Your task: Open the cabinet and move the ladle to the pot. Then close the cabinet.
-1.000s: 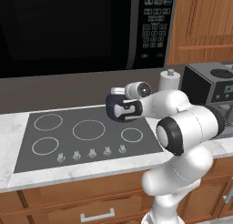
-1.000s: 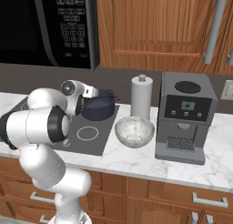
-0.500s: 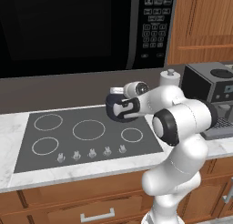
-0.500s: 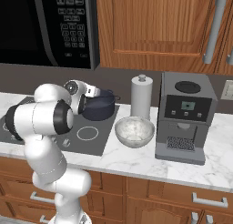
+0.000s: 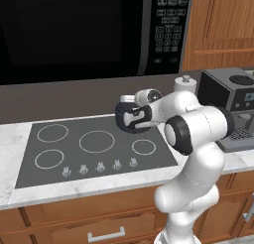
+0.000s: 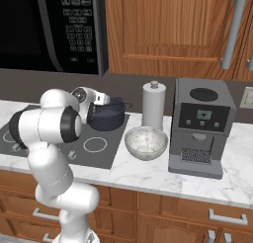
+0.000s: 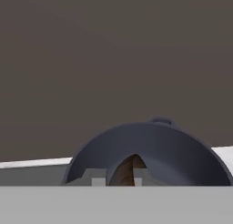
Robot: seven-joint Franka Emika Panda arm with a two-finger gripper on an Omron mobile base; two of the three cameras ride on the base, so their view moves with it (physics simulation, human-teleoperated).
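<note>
microwave keypad: black over-range microwave (image 6: pixel 49 29) carries rows of small pale button marks on its control panel (image 5: pixel 171 25), too small to read.
coffee machine display: grey boxy coffee machine (image 6: pixel 197 131) has a small lit screen (image 6: pixel 202 114), characters blurred.
cooktop: dark glass cooktop (image 5: pixel 94 149) bears white burner rings only, no lettering.
legible text: none.

1. Black microwave (image 5: pixel 89 32), upper left of the left base view.
2. Grey cooktop (image 5: pixel 74 149) with ring burners, centre left.
3. White paper-towel roll (image 6: pixel 153 104), centre of the right base view.
4. Bowl (image 6: pixel 146 142), just below the roll.
5. Grey coffee machine (image 6: pixel 197 126), centre right.
</note>
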